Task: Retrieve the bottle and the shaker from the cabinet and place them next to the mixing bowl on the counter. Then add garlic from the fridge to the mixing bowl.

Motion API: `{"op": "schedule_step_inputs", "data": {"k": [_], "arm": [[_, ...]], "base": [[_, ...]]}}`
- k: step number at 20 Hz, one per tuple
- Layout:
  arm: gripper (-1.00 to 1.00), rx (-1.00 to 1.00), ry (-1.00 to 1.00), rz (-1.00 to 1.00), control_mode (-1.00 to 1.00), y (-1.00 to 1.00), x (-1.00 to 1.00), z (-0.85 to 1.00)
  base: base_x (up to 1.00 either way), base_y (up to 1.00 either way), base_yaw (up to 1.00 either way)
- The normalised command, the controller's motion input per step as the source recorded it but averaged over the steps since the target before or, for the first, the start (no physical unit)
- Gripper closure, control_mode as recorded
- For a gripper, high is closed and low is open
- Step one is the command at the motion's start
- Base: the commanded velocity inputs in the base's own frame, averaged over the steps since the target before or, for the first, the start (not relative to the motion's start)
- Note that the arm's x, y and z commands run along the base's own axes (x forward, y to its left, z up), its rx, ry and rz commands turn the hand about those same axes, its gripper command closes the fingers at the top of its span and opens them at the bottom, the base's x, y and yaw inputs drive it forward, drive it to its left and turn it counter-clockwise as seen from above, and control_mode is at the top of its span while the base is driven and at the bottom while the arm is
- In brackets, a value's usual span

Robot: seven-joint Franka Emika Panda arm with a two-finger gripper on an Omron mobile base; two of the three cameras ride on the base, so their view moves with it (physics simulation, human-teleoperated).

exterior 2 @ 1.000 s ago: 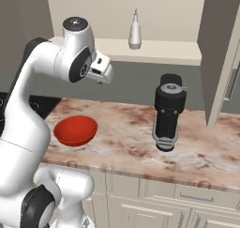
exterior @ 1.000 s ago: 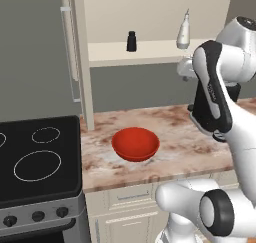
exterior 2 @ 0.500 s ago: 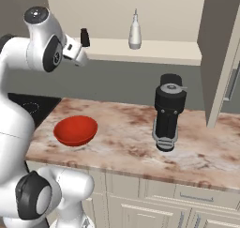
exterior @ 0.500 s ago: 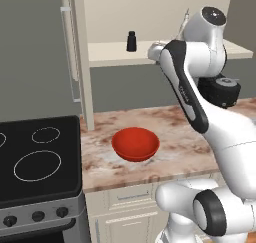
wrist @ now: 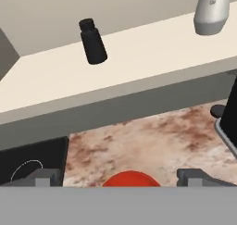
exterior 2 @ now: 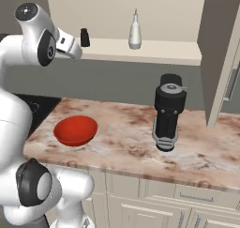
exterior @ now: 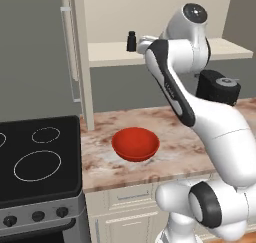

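Shaker (wrist: 93,41) stands upright on the cream shelf board of the cabinet (exterior 2: 154,53), toward its left end; in the left base view the shaker (exterior: 131,41) sits just behind the robot's hand, in the right base view the shaker (exterior 2: 85,37) is just beside the hand's tip. Gripper (wrist: 120,175) is raised near shelf level, in front of the shelf edge, jaws spread wide, nothing between them; dark fingertips (wrist: 44,177) show low in the hand view, apart from the shaker. Bottle (exterior 2: 135,32) stands upright on the same shelf, well apart from the shaker, further right; hand view shows just the bottle's (wrist: 212,10) lower body at the top right corner. Mixing bowl (exterior: 135,143) sits on the counter (exterior: 190,152), empty, near the counter's left end beside the black stovetop (exterior: 37,157); bowl (exterior 2: 75,130) in the right base view, and its red rim (wrist: 131,178) peeks between the fingertips in the hand view. Black coffee machine (exterior 2: 168,111) stands on the counter (exterior 2: 140,142), to the right of the bowl, below the shelf. Open cabinet door hangs above the counter's left end.
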Motion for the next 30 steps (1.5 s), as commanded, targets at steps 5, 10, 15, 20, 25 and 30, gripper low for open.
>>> {"op": "schedule_step_inputs", "data": {"k": [5, 10, 15, 20, 25, 30], "arm": [[-1.00, -0.10, -0.09, 0.04, -1.00, 0.01, 0.37, 0.11], [-1.00, -0.01, -0.02, 0.20, -1.00, -0.05, 0.41, 0.02], [-1.00, 0.00, -0.06, 0.13, -1.00, 0.00, 0.29, 0.00], [-1.00, 0.00, -0.20, 0.01, -1.00, 0.00, 0.04, 0.09], [-1.00, 0.00, -0.15, 0.00, -1.00, 0.00, 0.04, 0.00], [-1.00, -0.01, -0.01, 0.00, -1.00, 0.00, 0.39, 0.01]], "base": [[0.00, 0.00, 0.00], [0.00, 0.00, 0.00], [0.00, 0.00, 0.00], [0.00, 0.00, 0.00], [0.00, 0.00, 0.00], [0.00, 0.00, 0.00]]}}
